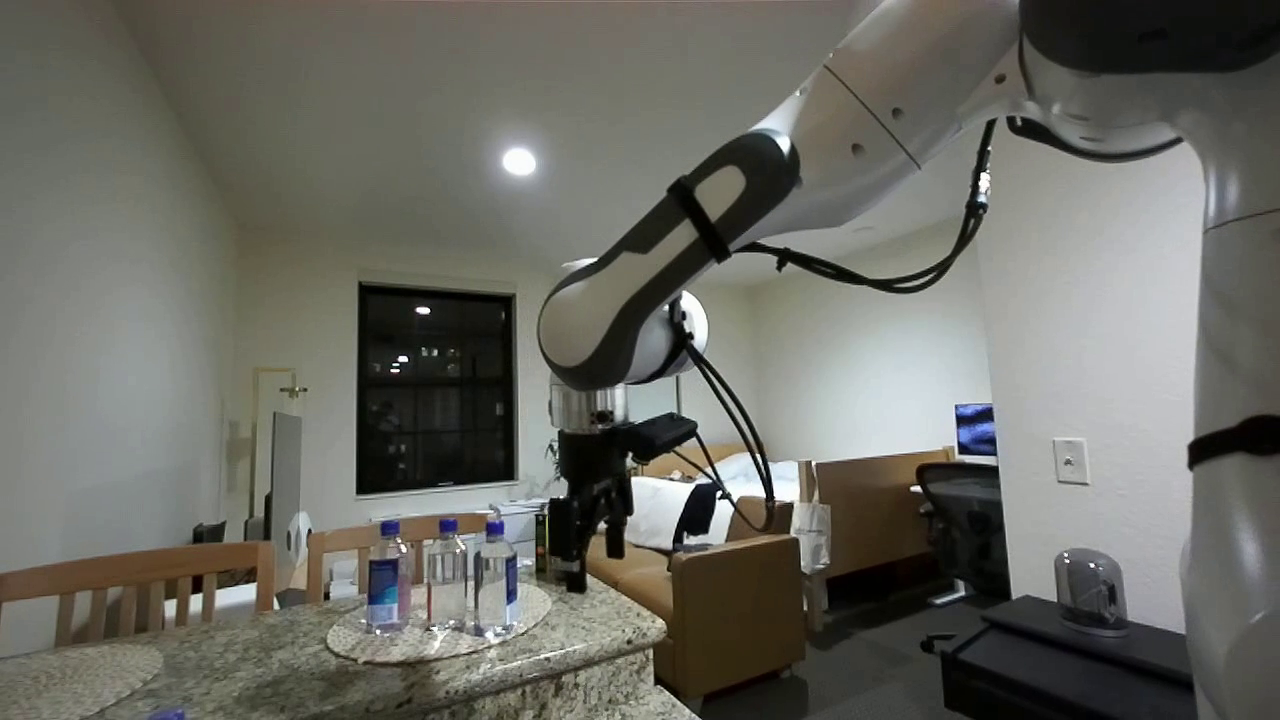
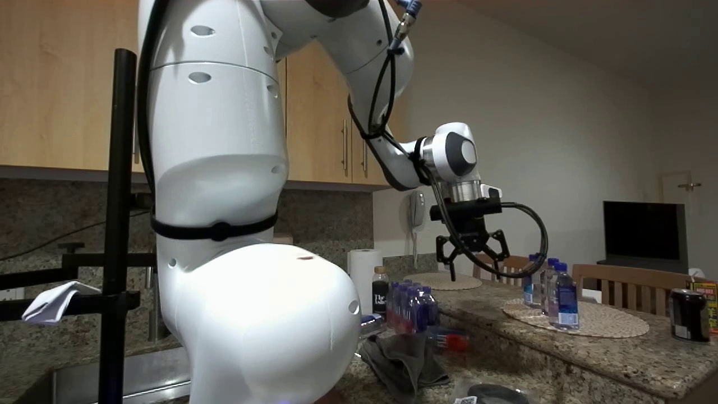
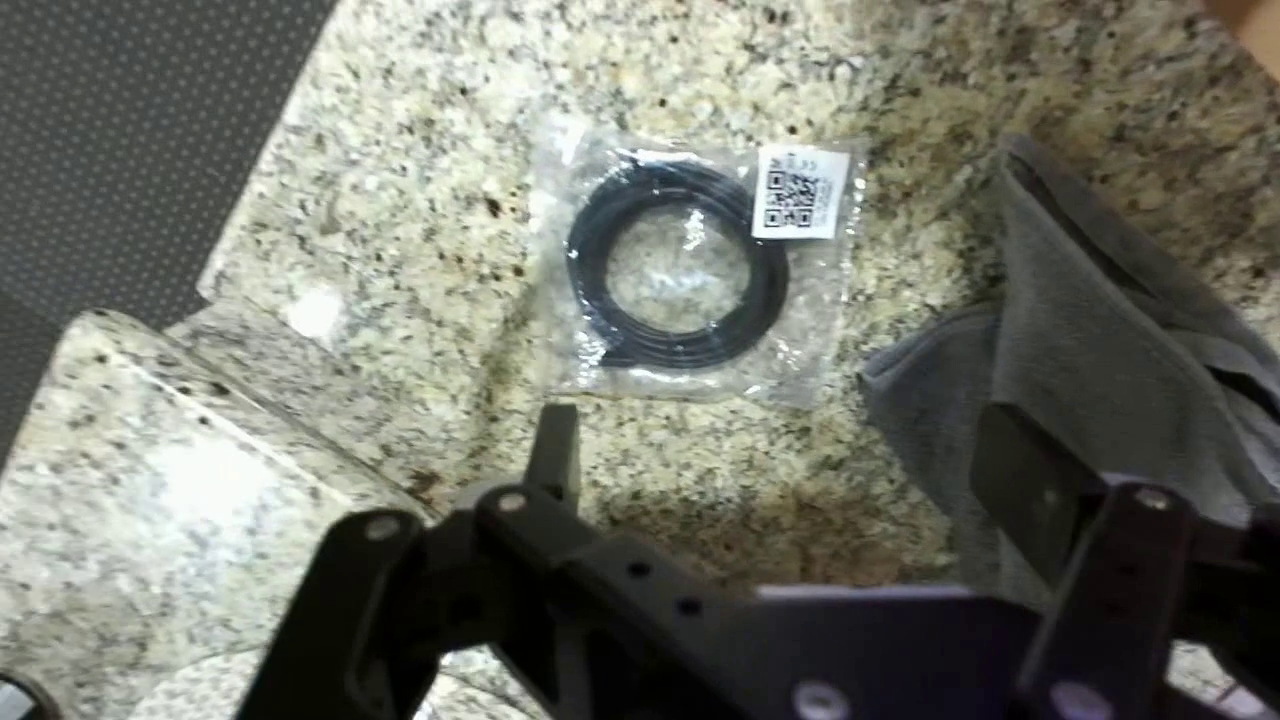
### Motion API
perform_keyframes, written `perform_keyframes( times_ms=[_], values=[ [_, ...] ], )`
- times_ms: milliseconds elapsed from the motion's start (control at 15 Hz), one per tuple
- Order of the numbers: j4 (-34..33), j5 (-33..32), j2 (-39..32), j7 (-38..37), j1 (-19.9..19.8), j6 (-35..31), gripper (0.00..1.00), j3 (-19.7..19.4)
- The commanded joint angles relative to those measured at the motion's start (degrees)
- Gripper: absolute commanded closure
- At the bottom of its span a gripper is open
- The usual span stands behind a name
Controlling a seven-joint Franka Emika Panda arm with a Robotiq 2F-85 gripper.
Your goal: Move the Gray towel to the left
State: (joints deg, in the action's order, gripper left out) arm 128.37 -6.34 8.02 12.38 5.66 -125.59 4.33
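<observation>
The gray towel (image 3: 1090, 330) lies crumpled on the granite counter at the right of the wrist view. It also shows in an exterior view (image 2: 405, 359), low in the middle, on the lower counter. It is not visible in the remaining exterior view. My gripper (image 3: 775, 425) is open with nothing between its fingers. It also shows in both exterior views (image 1: 595, 568) (image 2: 475, 276), pointing down and well above the lower counter. In the wrist view its right finger overlaps the towel's near part, and its left finger is over bare granite.
A bagged black cable coil (image 3: 600, 270) lies on the lower counter beside the towel. Several bottles (image 2: 412, 308) stand behind the towel. The raised counter ledge (image 3: 290, 420) carries a round mat with 3 water bottles (image 1: 447, 580) and a dark can (image 2: 689, 314).
</observation>
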Motion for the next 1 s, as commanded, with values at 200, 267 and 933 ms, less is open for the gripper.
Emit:
perform_keyframes(
  times_ms=[200,267,933],
  values=[
    [0.1,-1.7,7.7,-9.3,-3.9,14.1,0.00,-2.3],
    [-0.2,-1.3,8.6,-11.3,-4.5,16.6,0.00,-2.6],
    [-2.8,4.4,11.1,-21.8,-7.7,26.0,0.00,-5.4]
  ],
)
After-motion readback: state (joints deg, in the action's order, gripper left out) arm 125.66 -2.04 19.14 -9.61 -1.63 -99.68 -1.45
